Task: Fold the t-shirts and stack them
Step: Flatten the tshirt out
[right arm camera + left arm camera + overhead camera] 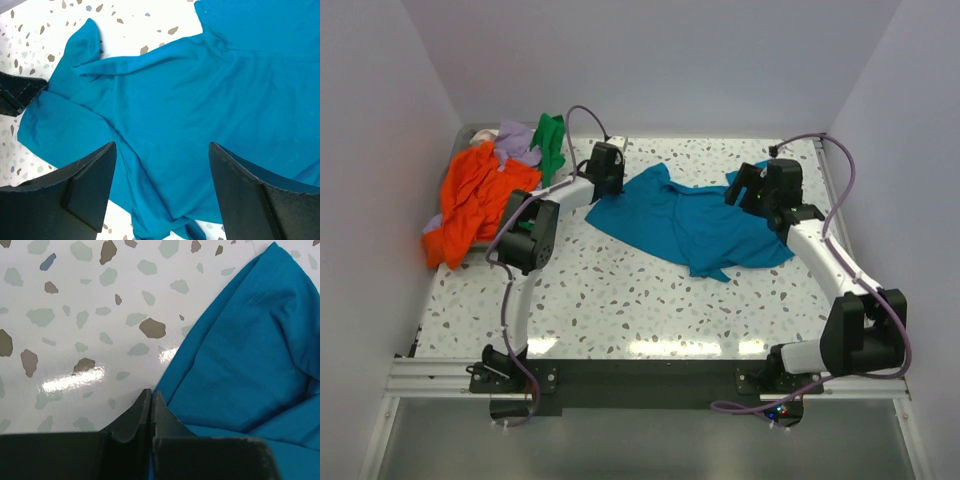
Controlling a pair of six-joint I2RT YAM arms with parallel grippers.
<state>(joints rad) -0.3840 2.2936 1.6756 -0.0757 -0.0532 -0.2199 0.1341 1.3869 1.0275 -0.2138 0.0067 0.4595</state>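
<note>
The large teal-blue t-shirt [695, 222] lies crumpled and partly spread on the speckled table. My left gripper [606, 190] is at the shirt's left edge. In the left wrist view its jaws [151, 393] are pressed shut, with the teal cloth [250, 355] running in under and between them. My right gripper [752, 188] hovers open over the shirt's right part. In the right wrist view it [162, 146] has nothing between its fingers and teal cloth [200, 100] below. The orange [472, 200], lavender [516, 140] and green [552, 145] t-shirts are piled at the back left.
The pile sits in a grey tray [470, 132] at the table's back left corner, with orange cloth hanging over its near edge. White walls close in the table on three sides. My left gripper's tip also shows in the right wrist view [20, 92].
</note>
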